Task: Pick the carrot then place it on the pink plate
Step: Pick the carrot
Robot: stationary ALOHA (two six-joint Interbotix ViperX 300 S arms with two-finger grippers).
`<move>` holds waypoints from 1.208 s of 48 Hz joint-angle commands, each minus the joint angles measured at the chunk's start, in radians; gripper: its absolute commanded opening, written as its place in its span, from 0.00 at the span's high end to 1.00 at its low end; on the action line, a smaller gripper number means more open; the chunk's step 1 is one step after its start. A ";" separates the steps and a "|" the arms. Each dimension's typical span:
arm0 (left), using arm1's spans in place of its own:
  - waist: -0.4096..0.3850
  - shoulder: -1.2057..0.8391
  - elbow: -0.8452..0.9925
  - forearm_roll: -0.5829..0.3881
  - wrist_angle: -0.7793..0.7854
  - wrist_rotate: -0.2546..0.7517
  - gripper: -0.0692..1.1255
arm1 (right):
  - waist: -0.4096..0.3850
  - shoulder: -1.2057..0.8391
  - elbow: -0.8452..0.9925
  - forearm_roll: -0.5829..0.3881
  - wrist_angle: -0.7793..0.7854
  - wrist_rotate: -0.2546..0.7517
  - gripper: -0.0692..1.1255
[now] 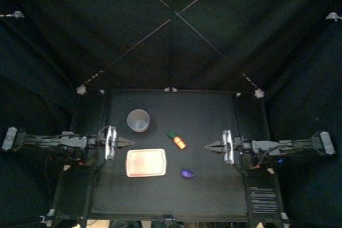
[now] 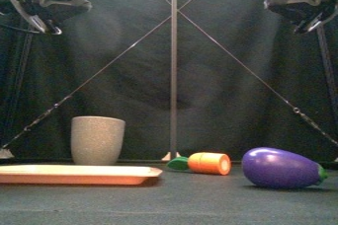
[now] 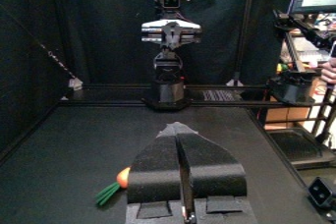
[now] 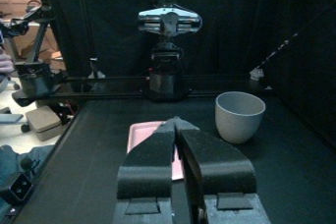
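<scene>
We see short orange toy carrot (image 1: 178,143) lying flat, long axis diagonal, green stub end toward back-left, near flat pink tray (image 1: 144,162). Both left gripper (image 3: 175,130) and right gripper (image 4: 175,122) pressed closed, empty.

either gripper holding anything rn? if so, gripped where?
Nothing is held. The left gripper and right gripper are both shut and empty at the table's sides. The carrot lies loose between them.

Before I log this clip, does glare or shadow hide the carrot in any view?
Top view: the pink tray glares near white, the carrot shows plainly. Front view: carrot evenly lit. Left wrist view: the left tool covers part of it.
</scene>
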 commanded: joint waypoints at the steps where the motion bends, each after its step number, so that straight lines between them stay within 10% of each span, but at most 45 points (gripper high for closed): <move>1: 0.005 -0.017 -0.020 0.003 -0.008 0.002 0.99 | -0.003 0.032 0.011 0.008 0.002 0.006 0.92; 26: 0.015 -0.055 -0.014 0.011 0.025 0.003 0.97 | -0.156 0.523 -0.160 0.084 0.005 0.098 0.89; 48: 0.026 -0.057 -0.015 0.009 0.035 0.003 0.97 | -0.207 0.950 -0.385 0.100 0.144 0.112 0.31; 58: 0.028 -0.057 -0.014 0.009 0.037 0.003 0.97 | -0.204 1.009 -0.449 0.097 0.229 0.114 0.19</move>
